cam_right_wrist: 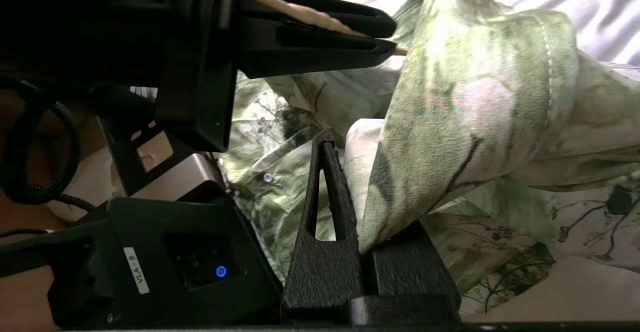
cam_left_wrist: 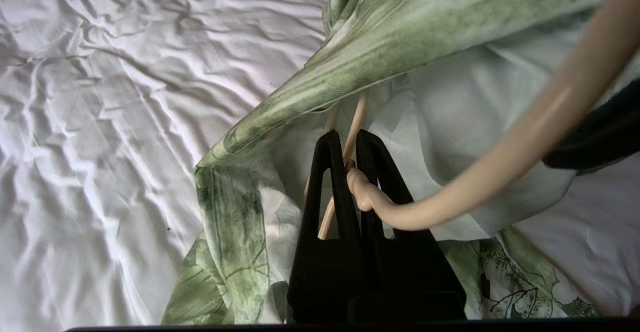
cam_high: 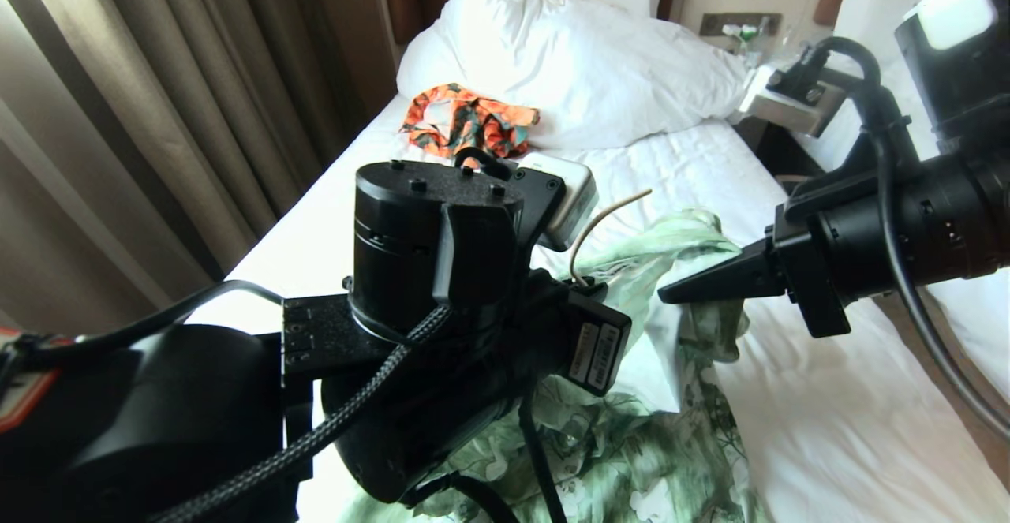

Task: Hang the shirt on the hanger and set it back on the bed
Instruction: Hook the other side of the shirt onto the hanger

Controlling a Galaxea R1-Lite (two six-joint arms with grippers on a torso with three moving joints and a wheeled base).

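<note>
Left end effector (cam_left_wrist: 345, 164), foreground: clamped on hanger (cam_left_wrist: 357, 121) neck, steadying the wire inside shirt (cam_high: 671, 270). Right end effector (cam_right_wrist: 350, 172), at 3 o'clock: pinching shirt edge, likely to draw it over the shoulder. Shirt draped mid-bed (cam_high: 331, 215).

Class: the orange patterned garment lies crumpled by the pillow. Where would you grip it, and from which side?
Grip the orange garment on its raised, bunched middle fold, coming down from above. It lies in a loose heap on the bed with a pillow close behind it, so a top pinch probably gathers cloth most easily.
</note>
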